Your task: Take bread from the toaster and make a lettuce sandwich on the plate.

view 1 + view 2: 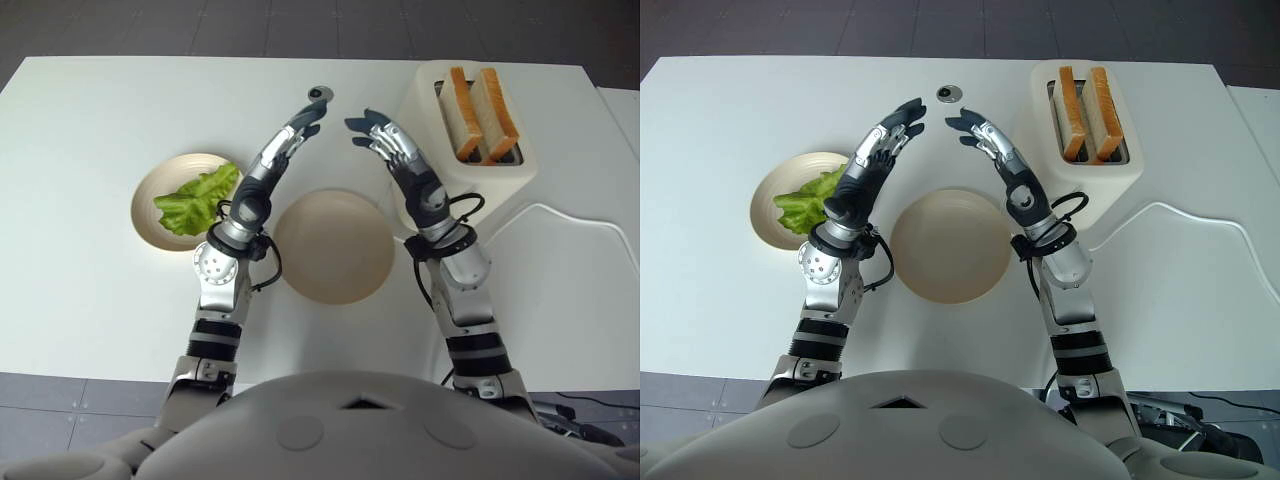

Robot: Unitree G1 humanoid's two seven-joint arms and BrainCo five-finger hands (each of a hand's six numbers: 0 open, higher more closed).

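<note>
Currently both hands hover above the white table in the middle of the frame, fingertips pointing toward its far edge and angled toward each other. The left hand has its fingers stretched out and spread apart, gripping nothing. The right hand is likewise unclenched, with fingers slightly bent and nothing in them. The 2 hands are near each other but apart.

At the upper right stands the cream toaster, with 2 bread slices upright in its slots, side by side, browned crusts showing. The right hand is just left of the toaster and not touching it.

Below and between the hands, at centre frame, lies the bare tan plate. To its left, a second, paler plate holds a leaf of green lettuce, partly behind the left wrist. A small round metal fitting sits in the tabletop beyond the left fingertips.
</note>
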